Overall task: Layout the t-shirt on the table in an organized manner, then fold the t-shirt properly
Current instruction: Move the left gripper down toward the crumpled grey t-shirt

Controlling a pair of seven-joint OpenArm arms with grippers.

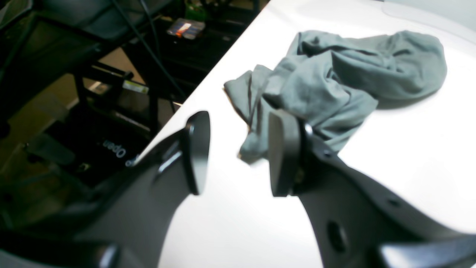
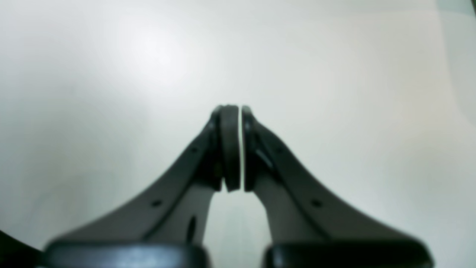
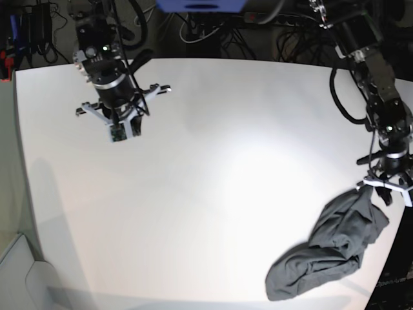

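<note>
Your left gripper [image 1: 238, 152] has its jaws spread w/ nothing between them, hovering high over the shirt [image 1: 334, 85] tip near the table [image 1: 409, 156] edge. Your right gripper [image 2: 236, 149] has pads pressed together, empty, above bare table [image 2: 111, 74]. In base view the shirt [image 3: 335, 248] lies crumpled in a heap at the table's [image 3: 213, 181] near corner on the left-arm side, well apart from the right gripper [image 3: 118, 129] by the far opposite corner

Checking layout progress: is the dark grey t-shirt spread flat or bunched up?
Bunched up. The dark grey cotton t-shirt lies crumpled in deep folds near the white table's edge, no sleeves laid out.
</note>
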